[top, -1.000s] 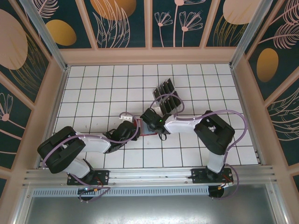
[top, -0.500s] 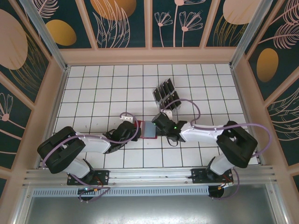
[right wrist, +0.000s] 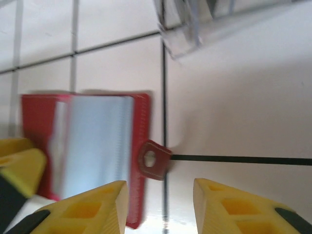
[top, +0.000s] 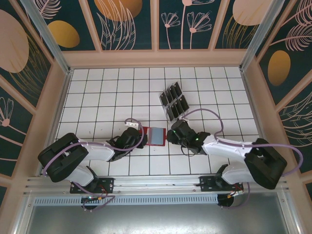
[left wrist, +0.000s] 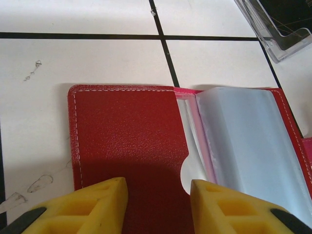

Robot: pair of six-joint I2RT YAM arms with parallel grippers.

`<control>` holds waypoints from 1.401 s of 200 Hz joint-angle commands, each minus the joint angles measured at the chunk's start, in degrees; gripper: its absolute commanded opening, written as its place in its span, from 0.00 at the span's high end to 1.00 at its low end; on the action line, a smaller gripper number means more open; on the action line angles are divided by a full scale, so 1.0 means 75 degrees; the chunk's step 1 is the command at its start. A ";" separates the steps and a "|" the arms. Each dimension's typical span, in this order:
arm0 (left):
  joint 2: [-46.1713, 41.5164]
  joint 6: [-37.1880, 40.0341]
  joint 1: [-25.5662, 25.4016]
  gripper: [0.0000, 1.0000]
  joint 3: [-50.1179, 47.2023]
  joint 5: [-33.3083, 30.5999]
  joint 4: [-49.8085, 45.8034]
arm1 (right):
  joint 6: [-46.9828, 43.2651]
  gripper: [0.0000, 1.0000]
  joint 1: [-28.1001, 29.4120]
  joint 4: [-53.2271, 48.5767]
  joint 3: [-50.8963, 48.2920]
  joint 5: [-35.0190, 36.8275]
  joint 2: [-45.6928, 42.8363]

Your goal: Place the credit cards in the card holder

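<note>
The card holder [top: 155, 135] lies open on the white tiles, red cover to the left and grey-blue pockets [left wrist: 248, 141] to the right. My left gripper [top: 136, 138] sits low over the red cover [left wrist: 126, 126]. Its yellow fingertips [left wrist: 158, 187] stand apart, straddling the cover near the pocket's thumb notch. My right gripper [top: 170, 135] is open just right of the holder [right wrist: 97, 141]. The red snap tab [right wrist: 153, 158] lies ahead of its gap [right wrist: 160, 187], and nothing is held. The black credit cards [top: 174, 101] stand in a clear slotted rack behind the holder.
The clear rack's corner [left wrist: 280, 24] is close beyond the holder's far right edge, and it shows blurred in the right wrist view [right wrist: 183, 22]. Wooden walls [top: 63, 87] enclose the tiled floor. White tiles lie free to the far left and right.
My right gripper has drawn back rightward off the holder, its elbow swinging out right, and the grey-blue pockets are now uncovered. The left gripper has stayed on the red cover.
</note>
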 commanded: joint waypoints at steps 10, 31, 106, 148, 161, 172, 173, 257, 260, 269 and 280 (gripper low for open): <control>0.0545 -0.0337 -0.0115 0.60 -0.0425 0.0699 -0.1383 | 0.0220 0.58 0.0230 -0.0037 0.0533 -0.0250 -0.0217; 0.0583 -0.0343 -0.0107 0.60 -0.0405 0.0671 -0.1356 | 0.0246 0.55 0.0277 0.0346 0.0839 -0.0566 0.0261; 0.0570 -0.0336 -0.0113 0.61 -0.0441 0.0672 -0.1337 | 0.0292 0.52 0.0180 0.1143 0.1849 -0.0994 0.2410; 0.0530 -0.0290 -0.0112 0.61 -0.0452 0.0637 -0.1334 | 0.0264 0.52 -0.0026 0.0973 0.1854 -0.0887 0.2738; 0.0550 -0.0279 -0.0114 0.61 -0.0447 0.0654 -0.1316 | 0.0250 0.52 -0.0094 0.0990 0.1803 -0.0940 0.2771; 0.0557 -0.0269 -0.0115 0.61 -0.0445 0.0663 -0.1308 | 0.0231 0.52 -0.0114 0.1021 0.1794 -0.0993 0.2830; 0.0557 -0.0268 -0.0115 0.61 -0.0440 0.0660 -0.1309 | 0.0234 0.52 -0.0117 0.1024 0.1794 -0.0999 0.2834; 0.0698 -0.0082 -0.0113 0.61 -0.0399 0.0746 -0.1192 | 0.0248 0.52 -0.0065 0.1502 0.2056 -0.1670 0.3390; 0.0698 -0.0075 -0.0115 0.61 -0.0399 0.0759 -0.1192 | 0.0263 0.52 -0.0062 0.1530 0.2070 -0.1689 0.3406; 0.0708 -0.0074 -0.0115 0.61 -0.0410 0.0757 -0.1178 | 0.0286 0.53 -0.0044 0.1593 0.2103 -0.1757 0.3496; 0.0721 -0.0056 -0.0114 0.61 -0.0434 0.0767 -0.1140 | 0.0312 0.53 -0.0021 0.1673 0.2173 -0.1853 0.3617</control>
